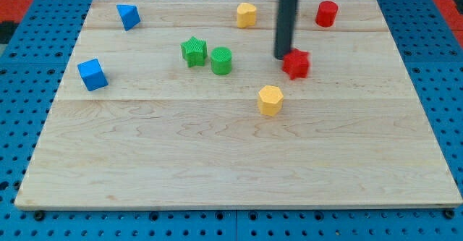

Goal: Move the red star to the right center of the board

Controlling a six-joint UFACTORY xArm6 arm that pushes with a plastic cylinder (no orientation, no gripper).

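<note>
Red star [296, 64] lies in the upper half of the tabletop [217, 168], somewhat toward the right edge and well short of it. The rod descends from the top of the view, and my tip [283, 56] meets the star's upper-left side, touching or very nearly so. No hand is fitted to this arm, so nothing opens, closes or grips.

Red cylinder [326, 14] stands near the top edge, toward the top-right corner, well apart from the star. Yellow block [247, 14], of unclear shape, sits near the middle of the top edge. Yellow hexagonal block [270, 100] lies below and slightly left of the star, near the tabletop's centre. Green star [194, 51] and green cylinder [221, 60] sit just beside each other, left of the rod. Blue block [128, 16] lies near the top-left corner; blue cube [92, 74] lies close to the left edge.
</note>
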